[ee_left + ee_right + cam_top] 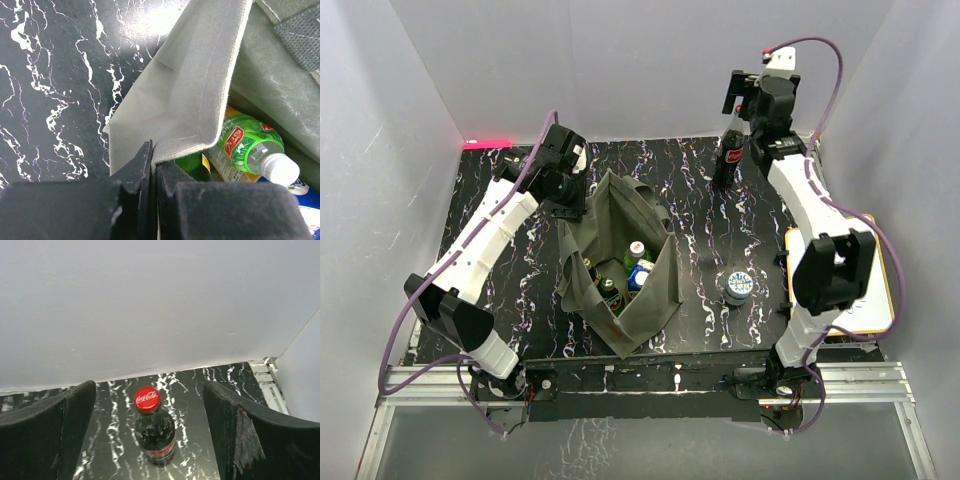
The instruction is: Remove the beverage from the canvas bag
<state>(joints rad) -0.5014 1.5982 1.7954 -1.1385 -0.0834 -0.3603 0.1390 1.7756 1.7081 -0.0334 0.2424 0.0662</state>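
Observation:
The olive-grey canvas bag [632, 300] stands open mid-table. My left gripper [572, 208] is shut on its rim, pinching the fabric [190, 95] between the fingers [140, 165]. Inside lie a green bottle with a white cap [252, 150], a dark bottle with a yellow label [610, 293] and a blue-white container [642, 272]. One beverage, a cola bottle with a red cap [152, 427], stands upright on the table at the back right [728, 155], outside the bag. My right gripper [149, 390] hangs open above it, fingers apart on both sides and touching nothing.
A round can with a patterned lid [737, 287] stands right of the bag. A white board with an orange rim [882, 262] lies at the table's right edge. White walls close in behind and at both sides, near the cola bottle.

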